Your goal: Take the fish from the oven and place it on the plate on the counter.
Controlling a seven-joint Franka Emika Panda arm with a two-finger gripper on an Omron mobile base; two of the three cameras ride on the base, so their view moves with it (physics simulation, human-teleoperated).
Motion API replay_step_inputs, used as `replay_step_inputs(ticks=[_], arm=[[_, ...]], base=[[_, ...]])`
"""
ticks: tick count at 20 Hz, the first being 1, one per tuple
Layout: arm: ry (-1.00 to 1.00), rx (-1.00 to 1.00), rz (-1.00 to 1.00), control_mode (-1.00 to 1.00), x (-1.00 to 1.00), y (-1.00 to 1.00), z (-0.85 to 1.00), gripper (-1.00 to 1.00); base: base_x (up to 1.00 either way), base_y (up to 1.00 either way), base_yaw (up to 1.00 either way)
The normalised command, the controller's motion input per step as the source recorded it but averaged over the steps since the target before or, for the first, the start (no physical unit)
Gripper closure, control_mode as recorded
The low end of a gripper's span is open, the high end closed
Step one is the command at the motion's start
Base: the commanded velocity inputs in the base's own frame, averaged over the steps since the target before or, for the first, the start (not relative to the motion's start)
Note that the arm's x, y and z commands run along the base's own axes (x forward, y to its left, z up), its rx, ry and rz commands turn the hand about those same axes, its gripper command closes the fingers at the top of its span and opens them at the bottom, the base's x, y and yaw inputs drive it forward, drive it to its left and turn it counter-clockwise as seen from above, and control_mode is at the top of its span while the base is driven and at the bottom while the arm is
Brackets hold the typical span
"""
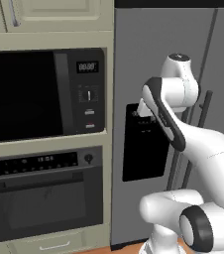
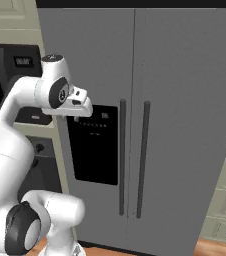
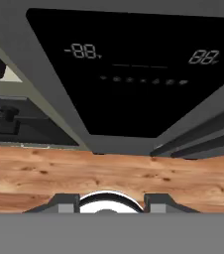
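Closed dark grey oven (image 1: pixel 44 196) with bar handle (image 1: pixel 37 182); gripper (image 3: pixel 111 202) tips apparently apart, empty.

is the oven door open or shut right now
Shut. In the left base view the oven door sits flush with its front, bar handle across the top and the dark window facing out, so the fish inside can't be seen.

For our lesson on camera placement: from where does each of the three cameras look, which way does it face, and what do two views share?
Left base view: behind the arm's left, facing the closed dark grey built-in oven and black-windowed microwave; white arm lower right.
Right base view: behind the arm's right, facing the grey double-door fridge; arm lower left.
Hand view: on the hand, facing the fridge's black dispenser panel and wooden floor; end effector at bottom.
Shared: both base views show that panel.
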Motion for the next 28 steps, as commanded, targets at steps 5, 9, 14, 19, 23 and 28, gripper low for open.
replay_step_inputs(ticks=[5,9,14,19,23,28], arm=[[-0.01,-0.01,0.09,-1.00,-0.59,0.28,0.00,-1.00],[-0.13,-0.08,0.31,-1.00,-0.53,0.78,-0.21,-1.00],[-0.25,-0.24,0.38,-1.00,-0.33,0.97,-0.54,-1.00],[-0.11,-0.29,0.25,-1.00,-0.09,1.00,-0.95,-1.00],[-0.03,-0.36,0.20,-1.00,-0.16,1.00,-0.82,-1.00],[-0.01,-0.40,0.15,-1.00,-0.05,1.00,-0.40,-1.00]], base=[[0.00,0.00,0.00],[0.00,0.00,0.00],[0.00,0.00,0.00],[0.00,0.00,0.00],[0.00,0.00,0.00],[0.00,0.00,0.00]])
